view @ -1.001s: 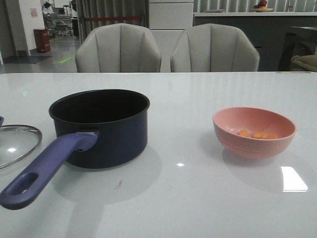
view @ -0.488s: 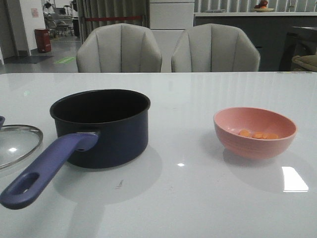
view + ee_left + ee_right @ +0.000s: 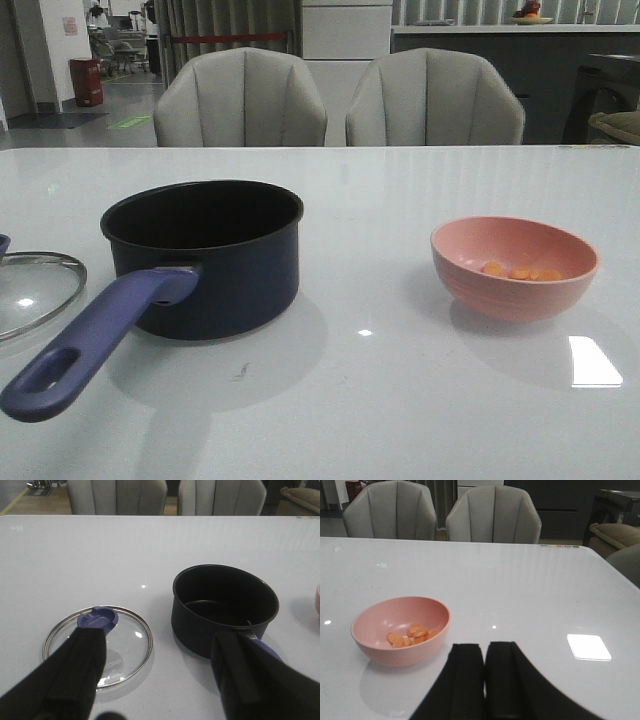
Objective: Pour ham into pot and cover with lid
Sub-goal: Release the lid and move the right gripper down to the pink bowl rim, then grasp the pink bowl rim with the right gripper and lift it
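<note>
The dark navy pot point(image 3: 205, 255) stands left of the table's middle, its purple-blue handle point(image 3: 95, 340) pointing toward the front left; it also shows in the left wrist view point(image 3: 222, 607). The glass lid point(image 3: 30, 290) with a blue knob lies flat left of the pot, also in the left wrist view point(image 3: 120, 640). Several orange-pink ham chunks point(image 3: 520, 271) lie in a salmon-pink bowl point(image 3: 515, 290) at the right, also in the right wrist view point(image 3: 410, 634). My left gripper point(image 3: 160, 645) is open and empty above the lid and pot. My right gripper point(image 3: 485, 652) is shut and empty, beside the bowl. Neither gripper shows in the front view.
Two grey chairs point(image 3: 240, 100) point(image 3: 435, 100) stand behind the white table's far edge point(image 3: 320, 150). A bright light reflection point(image 3: 595, 362) lies on the table near the bowl.
</note>
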